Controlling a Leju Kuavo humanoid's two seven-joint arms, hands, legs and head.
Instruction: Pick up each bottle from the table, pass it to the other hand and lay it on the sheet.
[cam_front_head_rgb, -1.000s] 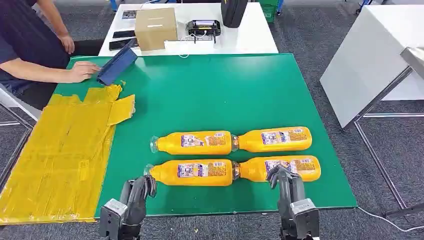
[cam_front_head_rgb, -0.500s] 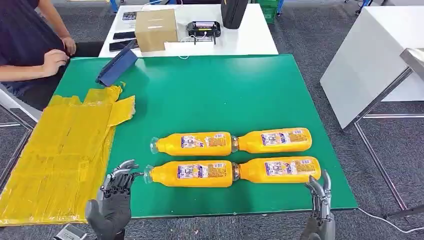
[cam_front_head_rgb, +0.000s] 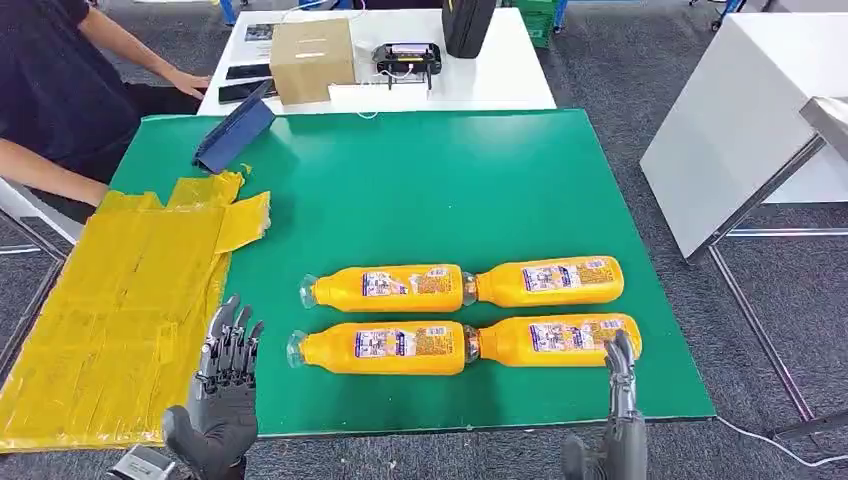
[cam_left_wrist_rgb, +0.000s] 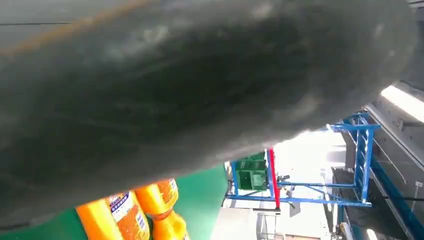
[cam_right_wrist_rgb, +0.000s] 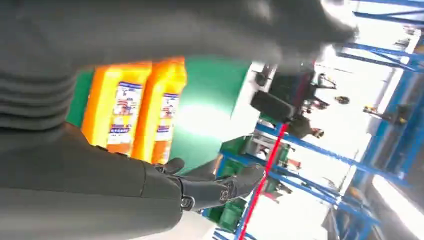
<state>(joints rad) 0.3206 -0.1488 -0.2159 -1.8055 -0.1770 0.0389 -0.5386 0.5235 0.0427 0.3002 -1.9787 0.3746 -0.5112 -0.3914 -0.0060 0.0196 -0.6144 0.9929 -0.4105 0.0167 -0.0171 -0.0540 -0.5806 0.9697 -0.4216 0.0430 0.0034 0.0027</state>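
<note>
At the lower left of the head view, the left hand (cam_front_head_rgb: 224, 400) is seen as a dark grey, matt palm from which slim metallic fingers (cam_front_head_rgb: 231, 345) with silver-and-black segments are extended. A pale grey block is glimpsed at the frame's bottom edge beneath it. At the lower right, the right hand (cam_front_head_rgb: 619, 425) is shown edge-on as a narrow dark grey form, topped by jointed, steel-coloured fingers (cam_front_head_rgb: 617, 358). In the right wrist view, a grey ribbed cover (cam_right_wrist_rgb: 30, 100) with horizontal ridges is visible at the left, and smooth dark grey fingers (cam_right_wrist_rgb: 220, 187) are seen with a small round fastener set near one joint.
</note>
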